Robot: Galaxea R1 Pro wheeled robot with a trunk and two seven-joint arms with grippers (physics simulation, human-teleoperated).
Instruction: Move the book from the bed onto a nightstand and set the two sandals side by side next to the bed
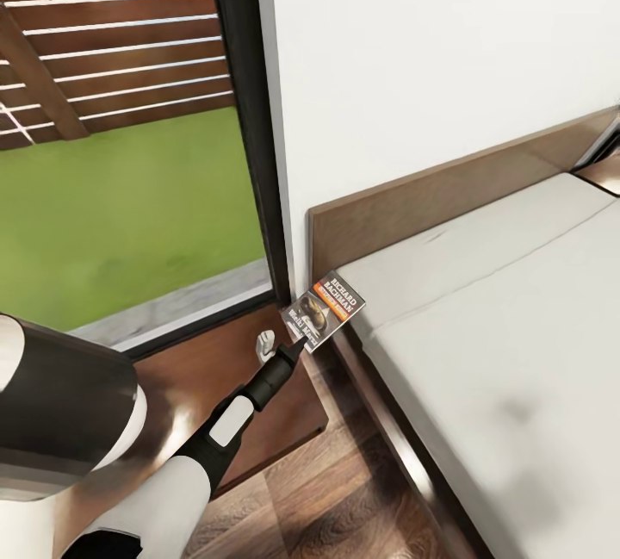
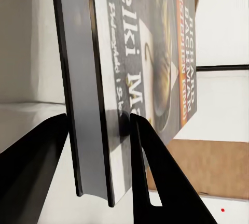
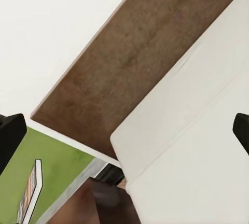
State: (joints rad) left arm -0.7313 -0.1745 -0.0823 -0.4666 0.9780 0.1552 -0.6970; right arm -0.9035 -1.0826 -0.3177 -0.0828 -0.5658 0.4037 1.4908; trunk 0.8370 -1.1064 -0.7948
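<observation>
My left gripper (image 1: 293,345) is shut on the book (image 1: 324,309), dark with white lettering and an orange band, and holds it tilted in the air. The book hangs over the far right corner of the nightstand (image 1: 207,387), beside the left end of the bed's headboard (image 1: 405,210). In the left wrist view both black fingers (image 2: 155,177) press on the book (image 2: 150,53), one on each cover. My right gripper (image 3: 124,128) is open with nothing in it, above the corner of the bed's off-white mattress (image 3: 197,130); the book (image 3: 28,193) shows past it. The sandals are out of view.
A tall black-framed window (image 1: 245,111) stands behind the nightstand, with grass and a wooden fence outside. A white wall (image 1: 430,51) rises behind the headboard. A narrow strip of plank floor (image 1: 344,490) runs between nightstand and bed frame.
</observation>
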